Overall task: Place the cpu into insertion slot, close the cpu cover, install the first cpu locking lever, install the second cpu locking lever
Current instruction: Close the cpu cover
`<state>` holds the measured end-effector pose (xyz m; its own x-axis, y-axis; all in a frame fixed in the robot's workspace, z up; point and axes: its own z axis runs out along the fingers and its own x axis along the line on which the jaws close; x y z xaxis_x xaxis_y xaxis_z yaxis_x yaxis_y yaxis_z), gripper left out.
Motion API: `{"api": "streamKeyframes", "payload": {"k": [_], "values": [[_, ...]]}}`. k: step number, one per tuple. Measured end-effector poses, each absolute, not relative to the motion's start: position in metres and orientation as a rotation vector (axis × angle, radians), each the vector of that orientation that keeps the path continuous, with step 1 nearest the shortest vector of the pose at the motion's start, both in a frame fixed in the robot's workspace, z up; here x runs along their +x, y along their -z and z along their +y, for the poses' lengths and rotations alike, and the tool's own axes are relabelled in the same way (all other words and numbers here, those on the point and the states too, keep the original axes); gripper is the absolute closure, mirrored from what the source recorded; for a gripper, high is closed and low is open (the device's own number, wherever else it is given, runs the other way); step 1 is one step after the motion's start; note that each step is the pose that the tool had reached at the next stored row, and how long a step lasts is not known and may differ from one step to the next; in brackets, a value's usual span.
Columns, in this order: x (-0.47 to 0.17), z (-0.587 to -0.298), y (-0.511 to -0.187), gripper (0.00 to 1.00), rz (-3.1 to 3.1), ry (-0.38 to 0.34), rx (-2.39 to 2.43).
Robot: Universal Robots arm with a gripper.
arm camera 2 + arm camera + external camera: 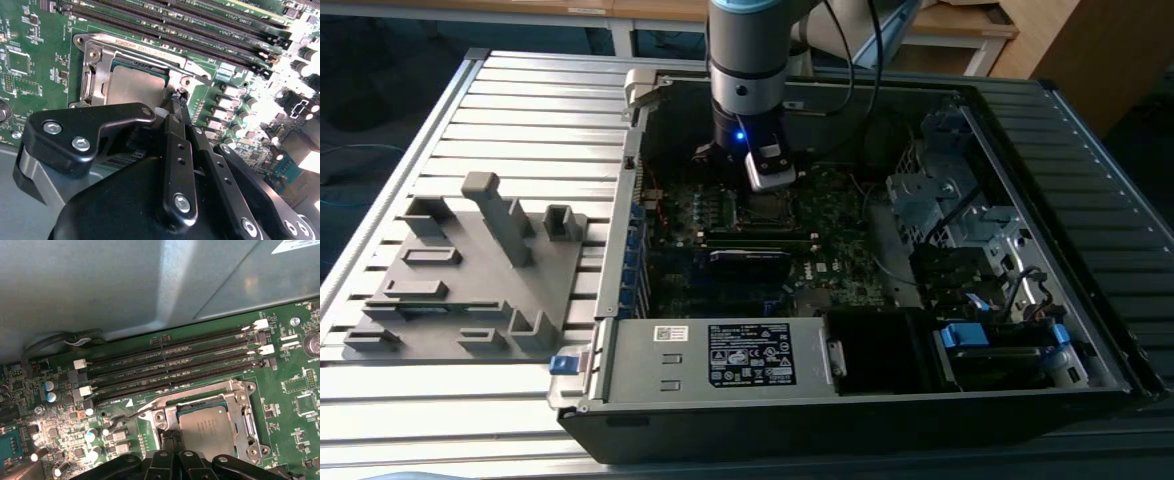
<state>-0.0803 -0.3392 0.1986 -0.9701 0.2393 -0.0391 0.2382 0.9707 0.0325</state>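
The cpu (134, 86) (212, 427) lies flat with its dull silver top up in the insertion slot (199, 408), of which a dark edge shows. The silvery cpu cover (100, 60) (241, 410) lies down flat around it, and the chip top shows through its opening. A thin wire locking lever (119, 418) sticks out past one socket corner. My gripper (176, 98) (173, 437) (770, 181) hangs low at that corner beside the cover, black fingers (172, 150) pressed together. Whether the tips touch the lever is hidden.
Long black memory slots (170, 371) run beside the socket. Small capacitors (50, 390) stand near the lever's end. The open computer case (854, 400) walls in the motherboard (720, 280), with a power supply box (720, 355) in front and a grey fixture block (467, 270) at the exterior view's left.
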Motion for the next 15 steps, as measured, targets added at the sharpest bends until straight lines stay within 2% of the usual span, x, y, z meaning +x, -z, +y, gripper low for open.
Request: {"api": "streamKeyframes", "payload": {"k": [15], "values": [[-0.076,-0.339,-0.218,0.89,3.077,-0.039,0.373]]}}
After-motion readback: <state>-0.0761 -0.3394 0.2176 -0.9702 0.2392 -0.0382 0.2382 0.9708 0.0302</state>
